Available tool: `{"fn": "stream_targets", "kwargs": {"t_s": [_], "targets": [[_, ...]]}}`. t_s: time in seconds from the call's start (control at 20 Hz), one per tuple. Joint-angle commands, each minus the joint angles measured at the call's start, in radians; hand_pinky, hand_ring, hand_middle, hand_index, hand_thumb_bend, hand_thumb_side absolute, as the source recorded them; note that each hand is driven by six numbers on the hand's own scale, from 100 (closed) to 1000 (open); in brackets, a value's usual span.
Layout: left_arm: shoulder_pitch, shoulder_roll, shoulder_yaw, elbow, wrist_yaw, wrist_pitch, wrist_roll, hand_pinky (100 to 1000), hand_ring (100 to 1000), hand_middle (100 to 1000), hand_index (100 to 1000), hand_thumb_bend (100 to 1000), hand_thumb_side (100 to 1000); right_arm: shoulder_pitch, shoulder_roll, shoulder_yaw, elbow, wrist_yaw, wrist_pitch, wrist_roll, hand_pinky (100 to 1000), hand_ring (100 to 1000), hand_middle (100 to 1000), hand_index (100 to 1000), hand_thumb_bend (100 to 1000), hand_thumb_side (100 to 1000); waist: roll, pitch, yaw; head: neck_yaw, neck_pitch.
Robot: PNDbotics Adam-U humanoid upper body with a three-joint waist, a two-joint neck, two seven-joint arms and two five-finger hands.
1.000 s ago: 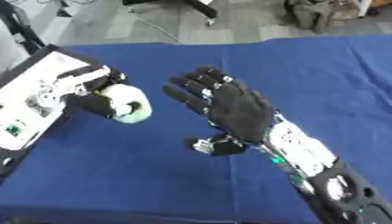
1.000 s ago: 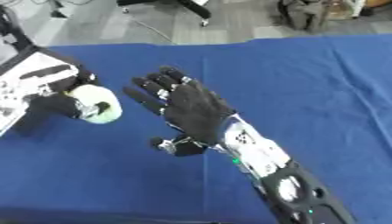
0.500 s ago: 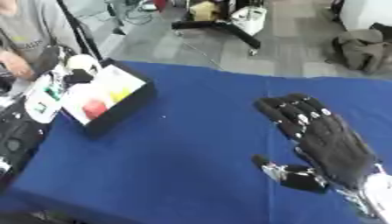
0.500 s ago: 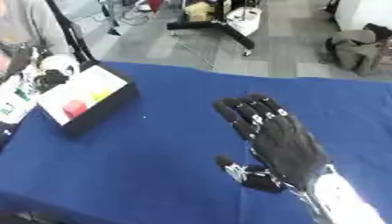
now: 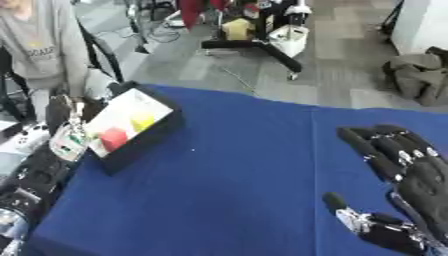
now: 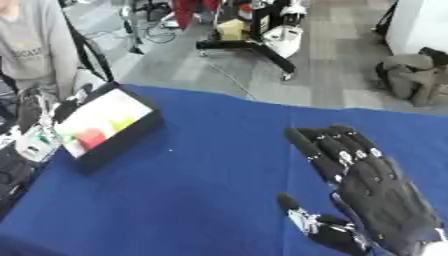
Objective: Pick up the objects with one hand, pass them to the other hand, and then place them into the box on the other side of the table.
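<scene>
A dark box (image 5: pixel 144 143) with a white inside stands at the table's far left, holding a yellow object (image 5: pixel 143 120) and a red object (image 5: pixel 112 139). My left hand (image 5: pixel 63 111) is at the box's left corner, in plain view; it is open and holds nothing. The white and green ball seen earlier does not show in either view. My right hand (image 6: pixel 378 192) hovers open over the right side of the blue table (image 5: pixel 227 195), fingers straight and spread, holding nothing.
A person in a grey top (image 5: pixel 39 45) stands beyond the table's left corner. On the floor behind the table are a wheeled stand (image 5: pixel 262 40) and a dark bag (image 5: pixel 420 75). The far table edge runs just behind the box.
The camera has swung up and left, bringing the box into view. My left hand carried the ball left to the box; the ball no longer shows. The right hand stays open.
</scene>
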Motion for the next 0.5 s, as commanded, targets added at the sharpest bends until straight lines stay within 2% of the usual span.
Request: {"fn": "stream_targets", "kwargs": {"t_s": [0.05,0.15,0.2,0.25,0.35,0.5], "targets": [[-0.011,0.049,0.021,-0.127,0.078,-0.082,0.051,776,886,986,1000,823,935,0.008,-0.01,-0.027,-0.013,-0.014,0.002,-0.001,821,780,800,972,299,390,0.003,-0.018,0.007,-0.001,0.013],[0.023,0.056,0.025,-0.267,0.146,-0.144,0.066,765,878,972,997,786,882,0.031,-0.01,-0.052,-0.005,-0.033,0.012,-0.011,823,777,789,957,276,395,0.003,-0.022,0.011,-0.016,0.03],[0.049,0.06,0.024,-0.351,0.171,-0.174,0.063,762,871,955,980,740,828,0.044,-0.011,-0.068,-0.002,-0.048,0.02,-0.018,827,775,778,946,259,403,0.002,-0.023,0.012,-0.027,0.039],[0.084,0.061,0.024,-0.456,0.185,-0.206,0.047,762,870,950,974,733,830,0.059,-0.012,-0.089,0.003,-0.073,0.033,-0.027,830,775,774,941,245,408,0.001,-0.026,0.014,-0.044,0.049],[0.16,0.046,0.032,-0.673,0.193,-0.254,-0.008,751,853,929,954,684,786,0.089,-0.013,-0.134,0.012,-0.151,0.061,-0.048,842,780,763,923,214,421,-0.002,-0.031,0.015,-0.083,0.07],[0.259,-0.023,0.057,-0.948,0.158,-0.286,-0.105,753,852,922,945,665,748,0.132,-0.012,-0.213,0.006,-0.299,0.1,-0.083,845,784,756,908,187,431,-0.008,-0.04,0.019,-0.157,0.11]]}}
